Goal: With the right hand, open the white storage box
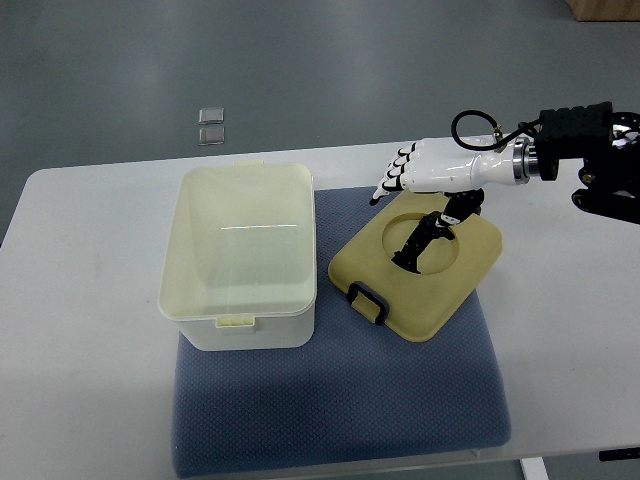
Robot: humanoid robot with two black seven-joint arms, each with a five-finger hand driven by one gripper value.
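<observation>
Here a blue mat (340, 420) lies on the white worktop (80, 380), at the near side. On the mat the white storage box (240, 255) stands open, at the left part of it. Just beside it on the right lies the lid (420, 270), flat and turned at an angle, with a dark handle (366, 301) at its near edge. Above the far part of the lid is the right robot hand (420, 195); its fingers (392, 176) are loosely spread and grip nothing, with the thumb (425, 240) over the round recess.
</observation>
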